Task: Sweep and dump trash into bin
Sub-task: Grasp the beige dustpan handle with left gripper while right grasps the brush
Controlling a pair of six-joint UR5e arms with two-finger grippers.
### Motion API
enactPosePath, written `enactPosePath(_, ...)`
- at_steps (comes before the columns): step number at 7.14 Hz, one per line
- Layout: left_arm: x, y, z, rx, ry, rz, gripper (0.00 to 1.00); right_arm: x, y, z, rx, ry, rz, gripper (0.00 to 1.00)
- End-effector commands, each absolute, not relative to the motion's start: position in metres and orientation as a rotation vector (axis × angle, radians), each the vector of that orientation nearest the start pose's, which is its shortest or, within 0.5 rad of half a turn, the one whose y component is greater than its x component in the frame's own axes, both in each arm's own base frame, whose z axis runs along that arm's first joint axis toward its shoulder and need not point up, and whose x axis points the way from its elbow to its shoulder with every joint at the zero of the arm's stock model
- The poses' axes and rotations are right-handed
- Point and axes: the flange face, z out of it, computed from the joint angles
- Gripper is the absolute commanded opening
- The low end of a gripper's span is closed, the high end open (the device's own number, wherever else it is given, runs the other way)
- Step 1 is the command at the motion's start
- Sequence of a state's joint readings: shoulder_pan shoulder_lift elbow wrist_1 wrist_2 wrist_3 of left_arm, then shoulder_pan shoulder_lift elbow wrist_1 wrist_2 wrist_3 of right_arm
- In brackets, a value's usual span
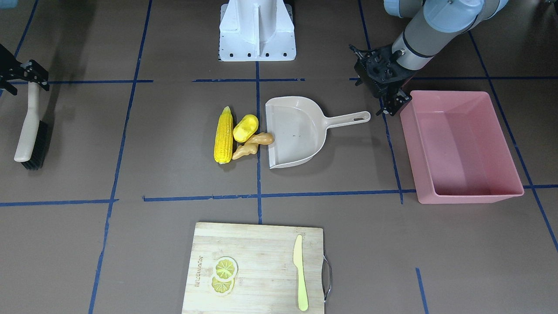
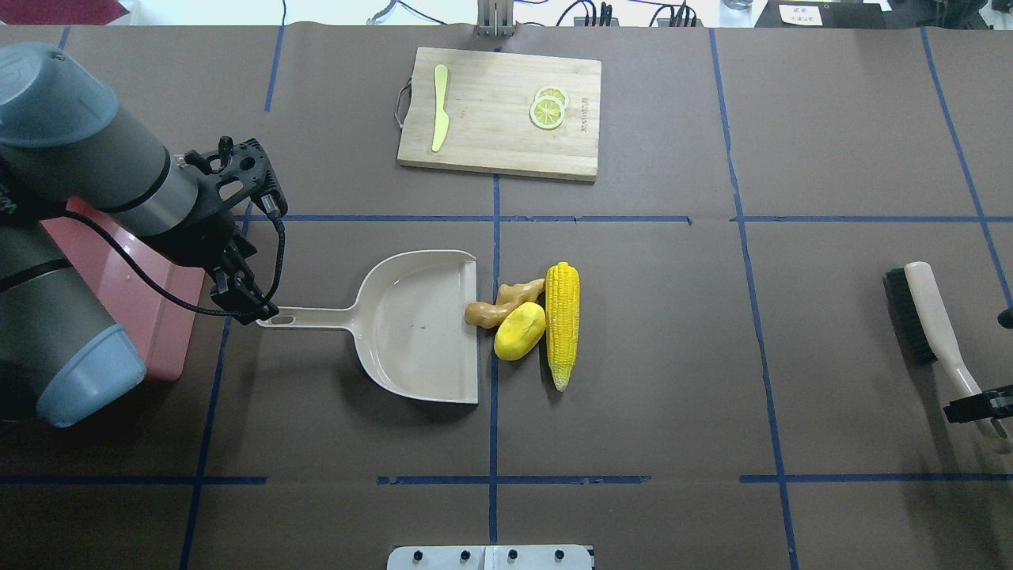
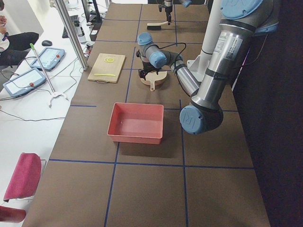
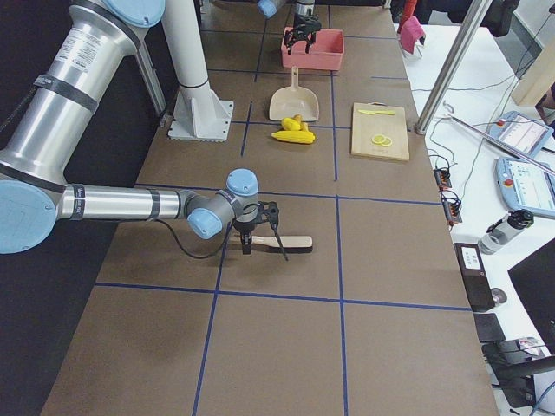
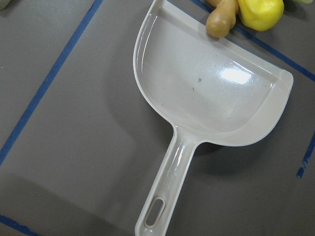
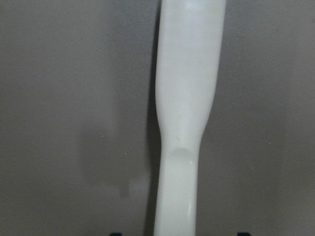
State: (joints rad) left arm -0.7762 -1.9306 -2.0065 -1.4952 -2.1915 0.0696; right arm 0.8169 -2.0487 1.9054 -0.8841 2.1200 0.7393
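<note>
Trouble, I'd guess, starts at the left gripper (image 2: 247, 299). It is poised over the very tip of the dustpan (image 2: 419, 324) handle and holds nothing; its jaws are spread wide. Gripped that far out, the pan may twist, sag and spill. The ginger (image 2: 498, 305) touches the pan's lip, with the potato (image 2: 520, 331) and corn (image 2: 562, 321) just right of it; the long corn could roll past the mouth. Far right, the right gripper (image 2: 977, 405) straddles the brush (image 2: 926, 317) handle, jaws apart. The bin (image 1: 468, 194) waits at the far left.

The left arm (image 2: 71, 158) hides most of the bin (image 2: 158, 324) behind the left fingers (image 2: 237, 294). The right fingers (image 2: 975, 408) are cut off at the edge; the brush handle (image 6: 187, 98) between them is blurred.
</note>
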Motion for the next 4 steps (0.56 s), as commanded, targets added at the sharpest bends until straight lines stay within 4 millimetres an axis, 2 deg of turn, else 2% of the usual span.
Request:
enactPosePath(1, 0.352, -0.438, 0.274, 0.495, 0.772, 1.028, 1.00, -0.163, -0.289, 0.622, 0.016, -0.749, -0.169, 0.33)
enactPosePath(2, 0.361, -0.433, 0.275, 0.497, 0.774, 1.059, 1.00, -0.162, -0.287, 0.623, 0.008, -0.751, -0.167, 0.15)
enactPosePath(3, 0.366, -0.427, 0.271, 0.536, 0.765, 1.157, 1.00, -0.164, -0.288, 0.617, 0.007, -0.769, -0.173, 0.03)
enactPosePath(4, 0.373, -0.424, 0.274, 0.585, 0.739, 1.292, 1.00, -0.166, -0.291, 0.594, 0.035, -0.798, -0.185, 0.00)
